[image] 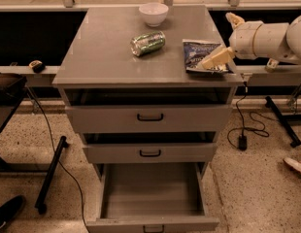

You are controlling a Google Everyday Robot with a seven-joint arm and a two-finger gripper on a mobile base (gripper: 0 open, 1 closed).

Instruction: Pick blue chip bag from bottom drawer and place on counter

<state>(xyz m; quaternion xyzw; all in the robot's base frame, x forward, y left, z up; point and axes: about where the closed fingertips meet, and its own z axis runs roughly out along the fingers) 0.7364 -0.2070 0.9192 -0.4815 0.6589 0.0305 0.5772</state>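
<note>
The blue chip bag [200, 51] lies flat on the counter [104, 50] near its right front corner. My gripper [225, 39] reaches in from the right, just above the counter's right edge. It is open: one cream finger [214, 58] rests over the bag's right side, the other finger [234, 19] points up and away. The bottom drawer [150, 191] is pulled out, and its grey floor is bare.
A crushed green-silver can [147, 42] lies mid-counter and a white bowl [153, 13] stands at the back. The two upper drawers are slightly open. Cables and a black stand leg lie on the floor to the right, and another stand is at the left.
</note>
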